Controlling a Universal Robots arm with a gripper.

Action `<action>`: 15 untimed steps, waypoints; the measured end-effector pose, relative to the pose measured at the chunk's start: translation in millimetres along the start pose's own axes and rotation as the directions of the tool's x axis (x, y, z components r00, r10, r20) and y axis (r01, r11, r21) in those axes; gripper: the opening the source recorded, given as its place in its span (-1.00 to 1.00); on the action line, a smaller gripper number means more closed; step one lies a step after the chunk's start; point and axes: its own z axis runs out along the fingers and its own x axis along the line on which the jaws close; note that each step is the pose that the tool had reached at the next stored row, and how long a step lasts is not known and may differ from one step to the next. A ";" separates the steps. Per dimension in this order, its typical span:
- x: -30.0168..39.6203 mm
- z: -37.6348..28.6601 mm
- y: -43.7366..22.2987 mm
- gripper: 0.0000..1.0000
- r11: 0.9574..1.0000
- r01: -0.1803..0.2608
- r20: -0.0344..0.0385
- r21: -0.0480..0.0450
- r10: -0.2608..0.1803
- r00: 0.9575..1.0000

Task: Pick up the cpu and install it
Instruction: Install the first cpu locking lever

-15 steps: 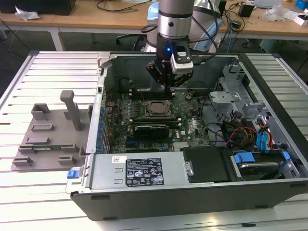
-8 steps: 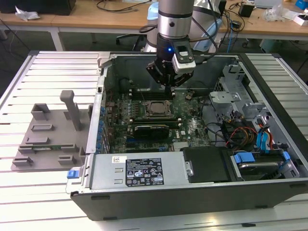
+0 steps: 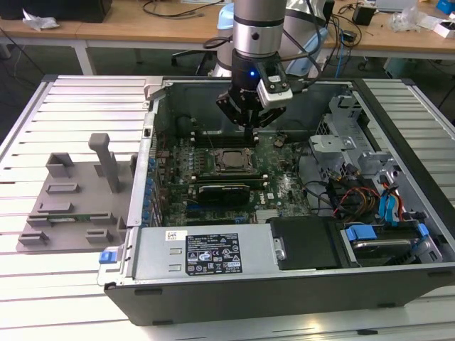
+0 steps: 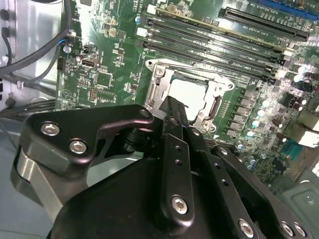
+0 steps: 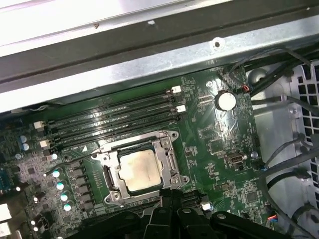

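The cpu [image 3: 229, 159] lies flat inside the dark socket frame [image 3: 226, 169] on the green motherboard, silvery lid up. In both wrist views the cpu [image 4: 187, 92] [image 5: 139, 169] sits square in the frame with the metal bracket around it. My gripper [image 3: 254, 133] hangs above the board, just beyond the socket's far edge, and is apart from the chip. Its black fingers [image 4: 172, 114] are pressed together with nothing between them. The fingertips [image 5: 169, 195] stand next to the socket's edge.
The open computer case [image 3: 284, 284] holds memory slots [image 5: 114, 117], a round coin battery [image 5: 225, 101], cables and drive bays on the exterior view's right. A grey plastic fixture tray [image 3: 71, 199] with an upright post rests on the slatted table at the exterior view's left.
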 end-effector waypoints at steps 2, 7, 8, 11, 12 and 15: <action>0.0 0.0 0.0 -0.79 0.999 0.011 -0.006 -0.032 -0.011 1.000; 0.0 0.0 0.0 -0.79 0.995 0.083 -0.004 -0.059 -0.084 0.996; 0.0 0.0 0.0 -0.79 0.993 0.098 -0.003 -0.060 -0.099 0.995; 0.0 0.0 0.0 -0.79 0.982 0.178 0.006 -0.063 -0.178 0.984; 0.0 0.0 0.0 -0.79 0.977 0.204 0.009 -0.064 -0.204 0.979; 0.0 0.0 0.0 -0.79 0.971 0.232 0.012 -0.065 -0.232 0.973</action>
